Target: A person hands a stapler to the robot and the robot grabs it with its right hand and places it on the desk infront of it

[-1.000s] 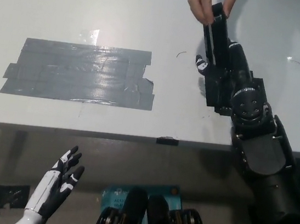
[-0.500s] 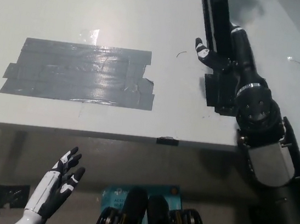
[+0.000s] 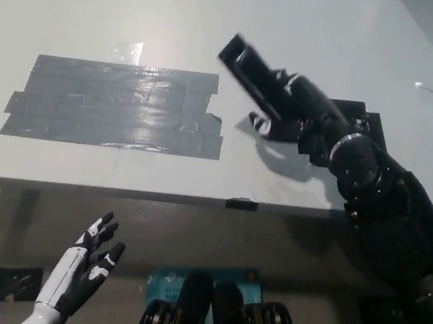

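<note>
While clasped in the right hand (image 3: 291, 108), stapler (image 3: 249, 66) jutting up-left above the desk (image 3: 102, 3).

A white desk (image 3: 102, 3) filled most of the view, its front edge running straight across. A patch of grey tape strips (image 3: 116, 105) lay on its left half, glare just above. Below the edge was dim grey floor (image 3: 1, 221).

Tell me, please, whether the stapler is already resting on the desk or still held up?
Held up. The right hand is closed around the stapler, which angles above the desk, casting a shadow below.
</note>
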Available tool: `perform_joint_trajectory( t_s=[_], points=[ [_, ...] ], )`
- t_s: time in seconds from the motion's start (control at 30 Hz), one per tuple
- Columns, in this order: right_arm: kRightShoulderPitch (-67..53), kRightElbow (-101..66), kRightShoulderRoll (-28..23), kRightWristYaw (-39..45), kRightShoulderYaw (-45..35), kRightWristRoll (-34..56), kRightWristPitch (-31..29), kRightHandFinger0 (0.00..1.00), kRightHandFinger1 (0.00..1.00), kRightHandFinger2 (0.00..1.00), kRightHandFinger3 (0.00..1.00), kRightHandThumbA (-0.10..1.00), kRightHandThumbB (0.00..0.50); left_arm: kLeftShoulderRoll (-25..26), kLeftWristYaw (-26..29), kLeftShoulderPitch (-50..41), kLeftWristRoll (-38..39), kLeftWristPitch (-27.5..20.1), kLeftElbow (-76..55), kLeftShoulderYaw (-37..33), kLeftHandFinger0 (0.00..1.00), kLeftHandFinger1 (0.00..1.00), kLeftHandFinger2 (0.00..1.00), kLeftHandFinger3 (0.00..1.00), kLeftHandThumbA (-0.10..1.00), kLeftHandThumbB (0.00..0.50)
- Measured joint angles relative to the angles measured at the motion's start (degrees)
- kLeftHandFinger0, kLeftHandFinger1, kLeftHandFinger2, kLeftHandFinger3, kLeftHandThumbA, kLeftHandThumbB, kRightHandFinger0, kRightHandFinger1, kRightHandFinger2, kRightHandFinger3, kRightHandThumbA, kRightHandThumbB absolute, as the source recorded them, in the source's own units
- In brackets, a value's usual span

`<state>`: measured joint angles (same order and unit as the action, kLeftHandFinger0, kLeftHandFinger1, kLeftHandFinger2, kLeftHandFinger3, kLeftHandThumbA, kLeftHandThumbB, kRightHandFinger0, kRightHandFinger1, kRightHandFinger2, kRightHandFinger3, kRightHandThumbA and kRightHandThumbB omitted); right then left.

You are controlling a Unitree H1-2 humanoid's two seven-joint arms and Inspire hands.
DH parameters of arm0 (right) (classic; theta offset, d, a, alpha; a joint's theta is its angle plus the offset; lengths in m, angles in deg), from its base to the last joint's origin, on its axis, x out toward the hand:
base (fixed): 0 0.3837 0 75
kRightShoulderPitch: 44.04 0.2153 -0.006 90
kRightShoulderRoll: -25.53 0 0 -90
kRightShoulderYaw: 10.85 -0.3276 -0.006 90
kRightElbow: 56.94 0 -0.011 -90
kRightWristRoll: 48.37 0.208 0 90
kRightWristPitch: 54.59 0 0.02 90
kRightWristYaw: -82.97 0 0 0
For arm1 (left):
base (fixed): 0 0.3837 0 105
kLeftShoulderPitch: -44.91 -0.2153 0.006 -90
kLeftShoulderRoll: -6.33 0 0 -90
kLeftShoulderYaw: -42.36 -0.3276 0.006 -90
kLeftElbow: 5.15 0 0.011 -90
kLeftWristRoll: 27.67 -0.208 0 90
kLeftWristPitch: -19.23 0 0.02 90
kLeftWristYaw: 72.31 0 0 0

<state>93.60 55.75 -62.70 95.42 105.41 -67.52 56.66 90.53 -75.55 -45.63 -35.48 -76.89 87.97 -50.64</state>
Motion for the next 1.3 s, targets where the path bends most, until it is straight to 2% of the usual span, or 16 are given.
perform_joint_trajectory(
  t_s=[0.1, 0.4, 0.53, 0.57, 0.63, 0.67, 0.73, 0.77, 0.8, 0.83, 0.87, 0.93, 1.0, 1.03, 1.17, 1.3],
  points=[
    [0.2, 2.0, -2.0, 2.8, 3.8, -1.5, 0.0, 0.16, 0.64, 0.94, 0.88, -0.10, 0.150, 0.0, 0.0, 0.0, 0.0, 0.0, 0.0, 0.0, 0.83, 0.99, 0.98, 1.00, 0.75, 0.422],
    [1.1, 4.1, -4.8, 7.4, 6.4, -3.6, -1.0, 0.25, 0.76, 1.00, 1.00, -0.10, 0.129, 0.0, -0.3, -0.3, 0.0, 0.0, 0.0, -0.2, 0.80, 0.97, 0.99, 1.00, 0.63, 0.410],
    [1.6, 5.3, -4.8, 8.1, 6.4, -4.2, -1.8, 0.27, 0.77, 1.00, 0.97, -0.10, 0.141, 0.0, -0.5, -0.5, 0.0, -0.1, 0.0, -0.3, 0.79, 0.96, 0.98, 1.00, 0.61, 0.408],
    [1.9, 6.3, -4.8, 8.1, 6.3, -4.2, -2.4, 0.32, 0.79, 1.00, 0.96, -0.01, 0.160, 0.0, -0.6, -0.4, 0.0, -0.1, 0.0, -0.3, 0.79, 0.96, 0.98, 1.00, 0.61, 0.415],
    [2.3, 7.2, -4.8, 8.0, 6.1, -4.1, -3.2, 0.62, 0.93, 1.00, 1.00, 0.26, 0.201, 0.0, -0.6, -0.4, 0.0, -0.1, 0.0, -0.3, 0.80, 0.97, 0.98, 1.00, 0.61, 0.414],
    [2.4, 7.7, -4.7, 8.0, 5.8, -4.1, -3.7, 0.60, 0.84, 0.99, 1.00, 0.34, 0.213, 0.0, -0.6, -0.4, 0.0, 0.0, 0.0, -0.2, 0.81, 0.97, 0.98, 1.00, 0.61, 0.417],
    [2.5, 8.0, -4.7, 8.0, 5.4, -4.1, -4.4, 0.41, 0.59, 0.77, 0.99, 0.39, 0.254, 0.0, -0.6, -0.4, 0.0, 0.0, 0.0, -0.2, 0.81, 0.97, 0.98, 1.00, 0.61, 0.417],
    [2.5, 7.9, -4.7, 8.2, 5.2, -4.1, -4.6, 0.41, 0.59, 0.77, 0.99, 0.39, 0.254, 0.0, -0.6, -0.4, 0.0, 0.0, 0.0, -0.2, 0.81, 0.97, 0.98, 1.00, 0.61, 0.417],
    [2.5, 7.9, -4.7, 8.3, 5.1, -4.1, -4.7, 0.33, 0.48, 0.69, 1.00, 0.42, 0.278, 0.0, -0.6, -0.4, 0.0, 0.0, 0.0, -0.2, 0.80, 0.96, 0.98, 1.00, 0.61, 0.418],
    [2.5, 7.9, -4.8, 8.4, 4.9, -4.1, -4.8, 0.37, 0.56, 0.81, 1.00, 0.47, 0.345, 0.0, -0.7, -0.3, 0.0, 0.0, 0.0, -0.2, 0.80, 0.96, 0.97, 0.99, 0.61, 0.421],
    [2.5, 7.9, -4.8, 8.6, 4.8, -4.1, -4.9, 0.37, 0.57, 0.82, 1.00, 0.49, 0.358, 0.0, -0.7, -0.3, 0.0, 0.0, 0.0, -0.2, 0.80, 0.96, 0.97, 0.99, 0.61, 0.421],
    [2.5, 7.9, -4.8, 9.2, 4.5, -4.1, -4.9, 0.59, 0.76, 0.99, 1.00, 0.55, 0.387, 0.1, -0.7, -0.2, 0.0, -0.1, 0.0, -0.2, 0.81, 0.97, 0.98, 0.99, 0.60, 0.423],
    [2.6, 7.8, -4.8, 10.1, 4.3, -4.0, -5.0, 0.71, 0.86, 1.00, 1.00, 0.57, 0.397, 0.1, -0.7, -0.2, 0.1, -0.1, 0.0, -0.1, 0.79, 0.96, 0.97, 0.99, 0.61, 0.417],
    [2.7, 7.7, -4.8, 10.5, 4.3, -3.9, -5.0, 0.84, 0.94, 1.00, 1.00, 0.63, 0.428, 0.1, -0.7, -0.2, 0.1, -0.1, 0.0, 0.0, 0.77, 0.94, 0.96, 0.99, 0.61, 0.411],
    [3.2, 7.5, -5.2, 13.0, 4.2, -3.8, -5.1, 1.00, 1.00, 1.00, 1.00, 0.70, 0.460, 0.2, -0.7, -0.2, 0.1, 0.0, -0.5, 0.1, 0.76, 0.93, 0.95, 0.99, 0.60, 0.416],
    [3.4, 7.4, -5.5, 14.9, 4.1, -3.8, -5.5, 1.00, 1.00, 1.00, 1.00, 0.70, 0.487, 0.3, -0.7, 0.0, 0.1, 0.0, -0.7, 0.1, 0.78, 0.95, 0.97, 1.00, 0.62, 0.423]
  ],
)
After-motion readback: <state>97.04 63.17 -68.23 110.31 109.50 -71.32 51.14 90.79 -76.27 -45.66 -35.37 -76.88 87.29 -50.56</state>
